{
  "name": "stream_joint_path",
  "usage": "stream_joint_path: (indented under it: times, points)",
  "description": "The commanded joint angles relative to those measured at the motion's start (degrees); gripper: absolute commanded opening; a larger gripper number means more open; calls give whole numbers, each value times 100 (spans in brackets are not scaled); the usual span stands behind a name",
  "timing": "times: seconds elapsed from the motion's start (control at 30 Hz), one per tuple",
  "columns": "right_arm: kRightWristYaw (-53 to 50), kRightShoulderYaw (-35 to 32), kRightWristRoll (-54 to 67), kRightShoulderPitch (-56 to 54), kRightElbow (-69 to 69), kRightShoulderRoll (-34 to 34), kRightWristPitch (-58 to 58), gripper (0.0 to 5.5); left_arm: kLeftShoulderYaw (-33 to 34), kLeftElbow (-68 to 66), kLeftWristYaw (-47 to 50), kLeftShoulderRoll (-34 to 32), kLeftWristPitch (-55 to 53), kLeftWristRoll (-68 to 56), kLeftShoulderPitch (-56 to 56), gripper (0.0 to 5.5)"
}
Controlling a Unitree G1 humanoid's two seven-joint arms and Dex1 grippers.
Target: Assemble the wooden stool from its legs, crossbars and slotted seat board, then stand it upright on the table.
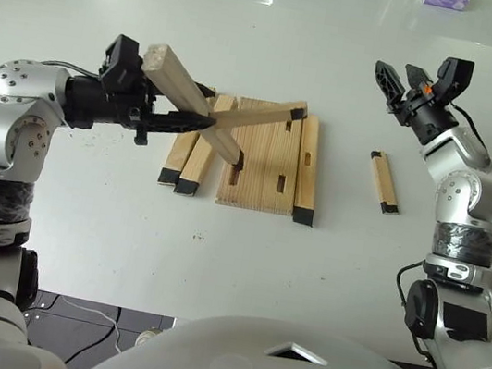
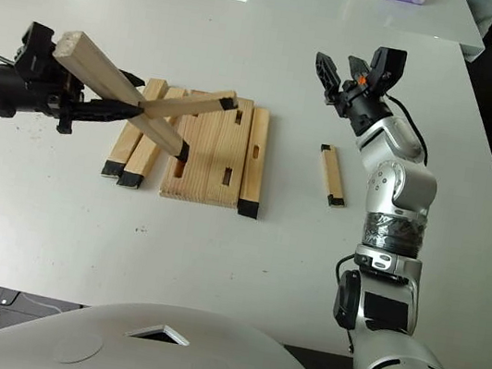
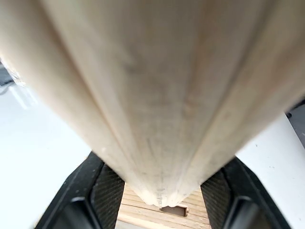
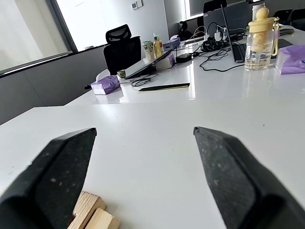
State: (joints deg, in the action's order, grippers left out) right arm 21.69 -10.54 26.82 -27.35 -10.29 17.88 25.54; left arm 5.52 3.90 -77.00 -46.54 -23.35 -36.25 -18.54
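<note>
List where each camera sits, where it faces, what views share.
Left eye view: on the head, facing forward and down at the table; both arms show, left gripper shut on a leg over the seat board, right gripper open.
Right eye view: the head's other eye; same scene and arms.
Left wrist view: on the left wrist, facing along the held leg; its fingers flank it.
Right wrist view: on the right wrist, facing across the table; its fingers show.
Shared: left eye and left wrist views show the leg.
</note>
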Motion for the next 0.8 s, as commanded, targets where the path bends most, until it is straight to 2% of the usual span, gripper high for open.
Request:
stream_joint_path:
  times: [0.03,0.33,0.8]
  points:
    - [-27,-150,-63,91,-100,-8,-136,377,-141,-121,-274,-159,112,174,-160,209]
    - [-53,-249,-107,278,-170,-34,-242,377,-158,-128,-565,-276,92,248,-70,209]
    - [68,-246,-132,263,-223,-34,-254,377,-284,12,-417,-164,165,356,188,209]
